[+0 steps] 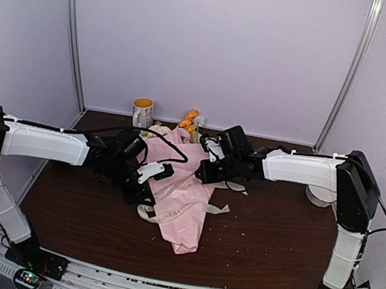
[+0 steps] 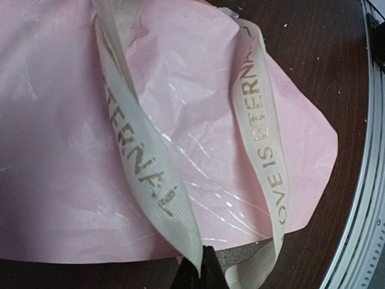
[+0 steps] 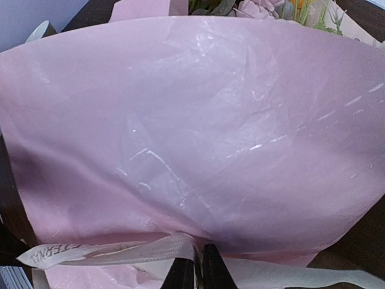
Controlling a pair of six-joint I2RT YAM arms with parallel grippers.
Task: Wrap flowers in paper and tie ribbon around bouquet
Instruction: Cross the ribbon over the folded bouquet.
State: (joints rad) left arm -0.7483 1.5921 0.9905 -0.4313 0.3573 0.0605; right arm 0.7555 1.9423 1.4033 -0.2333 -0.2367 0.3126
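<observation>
The bouquet [image 1: 180, 209] is laid across the middle of the counter [image 1: 273, 239], its narrow end turned to the near edge and the flowers [image 1: 191, 120] to the far edge, by a mug [image 1: 142, 112]. The paper [image 2: 60, 150] is already wound about the stems, so the wrapping is judged done and the tying in hand. The ribbon [image 2: 135, 156] is passed over the paper in two strands, which meet at the left end effector [image 2: 201, 272]. That end effector is clenched on the ribbon at the bouquet's left side, apparently so that the band is kept taut. The right end effector [image 3: 195, 271] is closed to a thin slit at the opposite side, and a ribbon strand appears to be pinched at its tips, close against the paper, though the tips are partly cut off in the wrist view. With the ribbon held on each side, it can be crossed or drawn tight. No knot is seen. The thin paper may be torn if it is pulled too hard, and the cone may be loosened if either grip is released early.
</observation>
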